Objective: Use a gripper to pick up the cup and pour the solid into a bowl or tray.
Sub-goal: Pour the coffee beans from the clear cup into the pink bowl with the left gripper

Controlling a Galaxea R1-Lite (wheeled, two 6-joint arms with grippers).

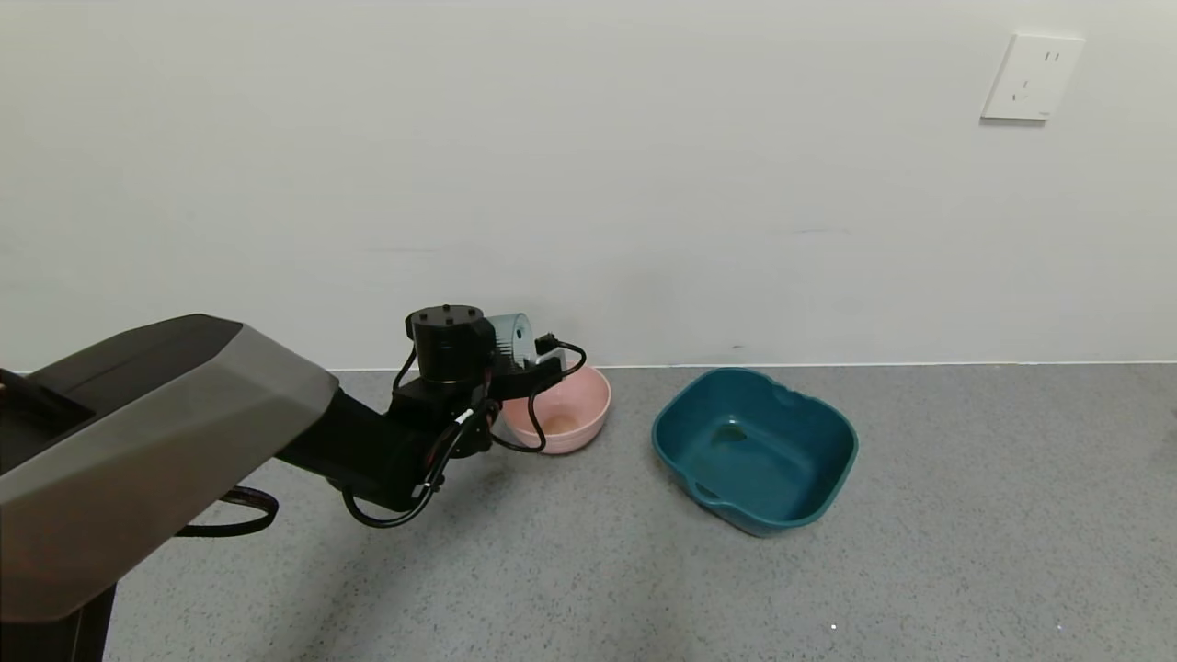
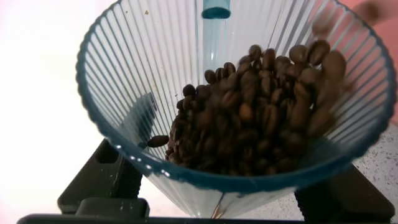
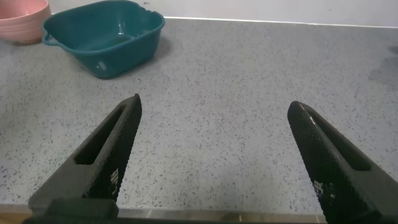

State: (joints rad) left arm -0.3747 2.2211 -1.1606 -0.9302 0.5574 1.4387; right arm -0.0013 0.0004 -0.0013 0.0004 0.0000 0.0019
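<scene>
Spillage is the main risk as we read it: our left gripper (image 1: pixel 515 368) holds the cup (image 1: pixel 510 338) tipped over on its side above the near-left rim of the pink bowl (image 1: pixel 570 432), and if the mouth sits too far toward nine o'clock of the bowl, beans could fall on the grey table top instead of inside. A fast tilt could also send them bouncing out, since the bowl is shallow. We judge the pour as just starting; the bowl's bottom looks bare.

From the left wrist we see the cup (image 2: pixel 230 93) close up: clear blue-grey plastic, finely ribbed, with the beans (image 2: pixel 261 112) heaped toward the lower lip, dark brown and glossy, some blurred as if sliding. The black fingers (image 2: pixel 102 180) are clamped on its sides.

The teal tub (image 1: pixel 754 450) sits at three o'clock of the bowl, apart from it. Our right gripper (image 3: pixel 211 162) hangs idle over bare table top, its fingers spread wide and holding nothing.
</scene>
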